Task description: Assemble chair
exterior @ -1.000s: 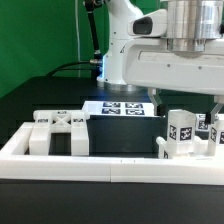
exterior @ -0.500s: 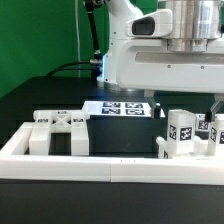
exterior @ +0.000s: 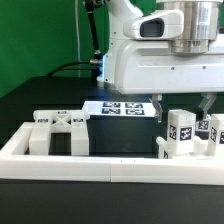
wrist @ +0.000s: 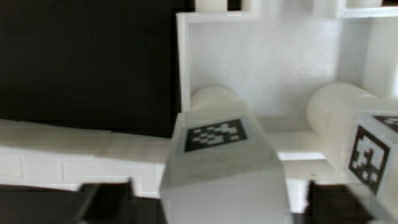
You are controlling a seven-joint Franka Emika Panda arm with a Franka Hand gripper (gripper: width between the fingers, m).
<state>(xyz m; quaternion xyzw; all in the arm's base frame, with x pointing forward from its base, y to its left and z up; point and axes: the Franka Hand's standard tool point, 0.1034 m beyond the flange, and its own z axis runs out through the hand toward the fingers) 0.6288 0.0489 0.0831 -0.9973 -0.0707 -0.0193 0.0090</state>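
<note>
The low border rail [exterior: 90,165] walls off the front and the exterior view's left end, leaving the way in open from above. On the exterior view's left a cluster of white chair parts [exterior: 57,131] stands just inside the rail; on the right the tagged posts [exterior: 181,131] stand close together, only narrow slits between them. Between the two groups lies bare black table [exterior: 120,135], open back to the flat marker board [exterior: 118,108]. The arm [exterior: 150,60] and its spread gripper [exterior: 181,104] fill the air over the posts
</note>
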